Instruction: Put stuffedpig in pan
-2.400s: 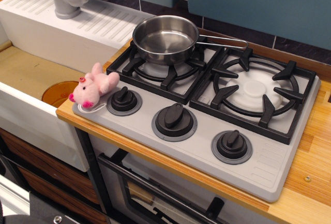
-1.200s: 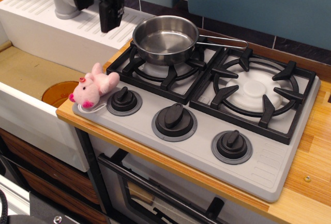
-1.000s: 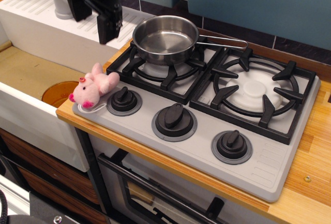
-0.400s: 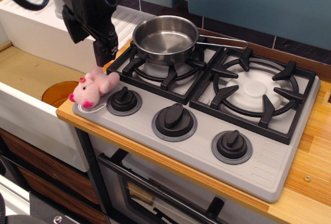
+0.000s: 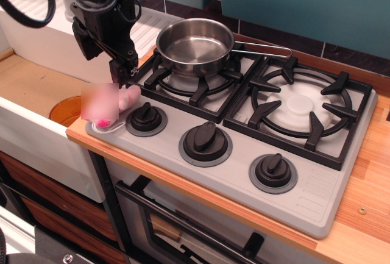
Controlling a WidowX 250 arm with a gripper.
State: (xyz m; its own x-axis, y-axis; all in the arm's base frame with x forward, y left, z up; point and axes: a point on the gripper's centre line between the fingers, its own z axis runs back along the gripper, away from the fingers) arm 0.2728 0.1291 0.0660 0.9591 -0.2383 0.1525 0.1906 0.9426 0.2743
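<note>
Stuffedpig (image 5: 109, 104) lying at front-left corner of stovetop (image 5: 317, 197), just beside leftmost knob (image 5: 146, 117) — mostly blurred out, only pink body edge showing. Gripper (image 5: 116, 72) hanging right above it, black fingers (image 5: 124, 69) pointing down; spread wide open. Pan (image 5: 195, 46) sitting empty on back-left burner (image 5: 192, 78) — wire handle pointing right.

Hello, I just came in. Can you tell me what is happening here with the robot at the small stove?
A robot arm is reaching down with its pincer to a small pink stuffedpig lying at the front left corner of the stove, beside the left knob. The pig is partly blurred in the picture, but the pincer is wide open and not gripping it. The steel pan sits empty on the back left burner, so the pig is not yet in it.
</note>
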